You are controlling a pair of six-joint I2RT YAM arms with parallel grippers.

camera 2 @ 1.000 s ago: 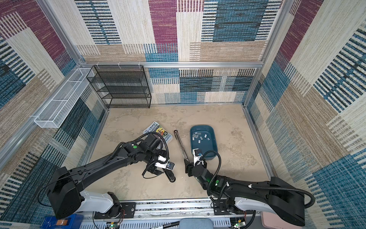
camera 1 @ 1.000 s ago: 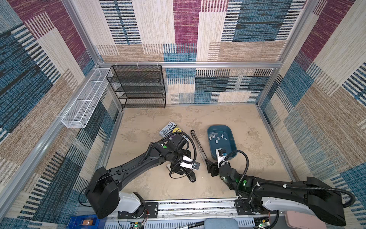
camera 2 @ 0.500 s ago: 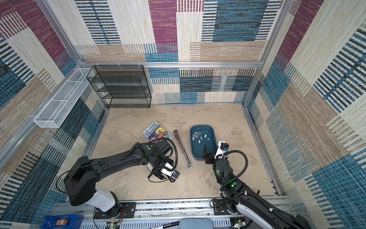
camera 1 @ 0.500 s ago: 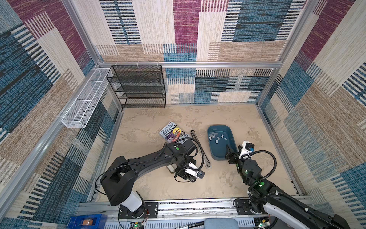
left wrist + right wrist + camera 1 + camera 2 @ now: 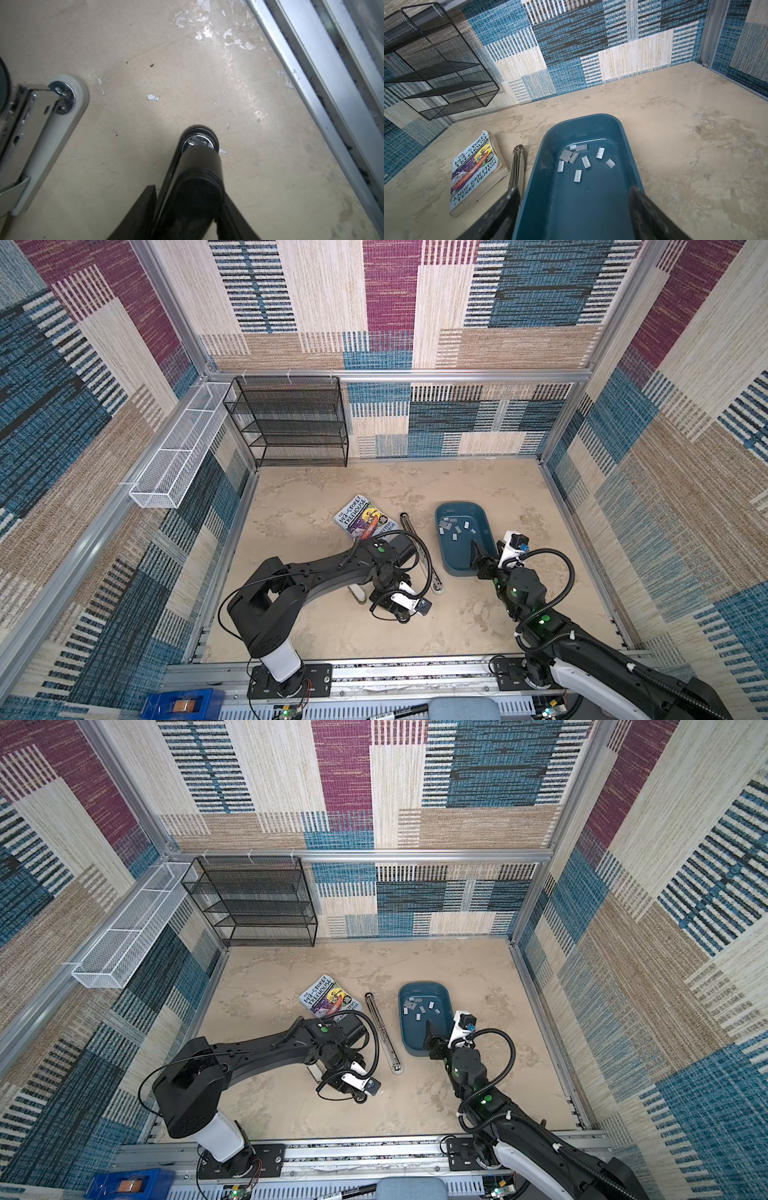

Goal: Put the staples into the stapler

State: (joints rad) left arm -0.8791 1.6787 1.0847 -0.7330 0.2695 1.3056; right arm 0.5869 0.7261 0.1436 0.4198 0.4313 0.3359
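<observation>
- Nothing looks loaded so far: the staples [image 5: 586,162] all lie flat on the floor of the blue tray [image 5: 538,153], toward its far end. A few overlap in a clump and the rest lie singly.
- The open stapler [image 5: 517,168] lies on the counter [image 5: 311,639] between the tray and a book [image 5: 475,166], lid swung back and metal channel bare. I take this for the one to fill.
- The right gripper [image 5: 574,193] hangs over the tray's near end, jaws wide with nothing between them.
- The left gripper [image 5: 187,207] has its jaws narrow on either side of a black stapler [image 5: 199,166]. The stapler is dark, so I cannot tell whether they press on it.
- Left to do, as I judge it: pick one strip, lift it over the tray wall, seat it in the channel and shut the lid.
- Room is tight: only a thin strip of counter separates tray and open stapler, and the book lies just beside the stapler's other flank.
- The left arm crowds the open stapler's near end, with the front rail [image 5: 311,83] close by. Right of the tray the counter is bare.
</observation>
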